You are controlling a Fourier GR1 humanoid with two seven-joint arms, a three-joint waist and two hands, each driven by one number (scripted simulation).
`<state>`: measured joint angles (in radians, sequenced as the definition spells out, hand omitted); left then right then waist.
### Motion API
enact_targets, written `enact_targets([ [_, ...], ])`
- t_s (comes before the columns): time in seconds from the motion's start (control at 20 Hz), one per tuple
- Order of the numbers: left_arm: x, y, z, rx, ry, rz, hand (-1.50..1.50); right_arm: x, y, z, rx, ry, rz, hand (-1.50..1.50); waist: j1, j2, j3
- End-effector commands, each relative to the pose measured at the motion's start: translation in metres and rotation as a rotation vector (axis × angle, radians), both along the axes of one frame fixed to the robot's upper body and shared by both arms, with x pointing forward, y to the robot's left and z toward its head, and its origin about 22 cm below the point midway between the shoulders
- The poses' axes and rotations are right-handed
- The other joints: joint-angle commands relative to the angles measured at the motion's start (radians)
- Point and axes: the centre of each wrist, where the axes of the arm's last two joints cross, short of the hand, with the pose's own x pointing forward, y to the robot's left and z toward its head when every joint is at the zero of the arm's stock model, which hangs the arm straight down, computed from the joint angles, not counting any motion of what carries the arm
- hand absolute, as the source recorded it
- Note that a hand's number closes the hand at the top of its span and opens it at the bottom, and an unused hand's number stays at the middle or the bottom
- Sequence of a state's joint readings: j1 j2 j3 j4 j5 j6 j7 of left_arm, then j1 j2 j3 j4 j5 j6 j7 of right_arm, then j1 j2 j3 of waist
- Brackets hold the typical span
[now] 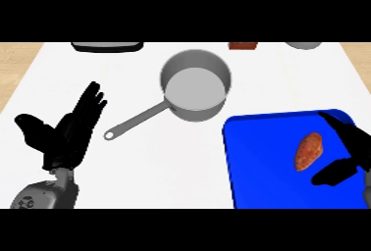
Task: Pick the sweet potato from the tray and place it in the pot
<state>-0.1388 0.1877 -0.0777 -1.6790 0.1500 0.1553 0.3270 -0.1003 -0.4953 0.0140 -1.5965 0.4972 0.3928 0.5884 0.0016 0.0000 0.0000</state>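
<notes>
The right hand (346, 156), fingers and thumb spread apart, brackets the sweet potato (309, 151) lying on the blue tray (253, 166), its long axis running toward the desk's far edge.

Counter (181, 171) bare between blue tray (253, 186) and left hand (69, 135) — open lane up toward pot (194, 90). Pot handle (138, 121) slants down-left across that lane. Right hand (348, 152) just beside sweet potato (309, 151), over tray's right edge. Dark objects (107, 46) along far edge — well apart from pot mouth
</notes>
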Motion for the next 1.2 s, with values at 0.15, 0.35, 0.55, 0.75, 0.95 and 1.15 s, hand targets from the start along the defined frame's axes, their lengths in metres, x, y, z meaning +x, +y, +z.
enact_targets([
  [0.15,-0.001,-0.01,-0.005,-0.004,-0.013,-0.007,0.0,0.015,0.025,-0.026,-0.06,0.076,-0.002,-1.5,0.001,0.0,0.0],
  [0.35,0.004,-0.022,-0.01,-0.014,0.003,-0.014,0.0,0.021,0.001,-0.034,-0.097,0.136,0.001,-1.5,0.001,0.001,0.0],
  [0.55,0.011,-0.008,0.006,0.012,-0.011,-0.001,0.0,0.019,0.005,-0.049,-0.088,0.14,0.02,-1.5,-0.001,0.0,0.0],
  [0.75,-0.014,-0.002,0.002,0.006,-0.002,-0.007,0.0,0.023,0.015,-0.05,-0.088,0.147,0.012,-1.5,0.001,0.0,0.0],
  [0.95,0.0,-0.007,-0.007,0.002,-0.002,0.002,0.0,0.017,-0.002,-0.057,0.018,-0.011,0.105,1.5,-0.002,0.001,0.0],
  [1.15,-0.004,0.0,-0.014,-0.003,-0.001,-0.022,0.0,0.026,0.009,-0.057,-0.024,-0.012,0.111,1.5,-0.001,0.0,0.0],
])
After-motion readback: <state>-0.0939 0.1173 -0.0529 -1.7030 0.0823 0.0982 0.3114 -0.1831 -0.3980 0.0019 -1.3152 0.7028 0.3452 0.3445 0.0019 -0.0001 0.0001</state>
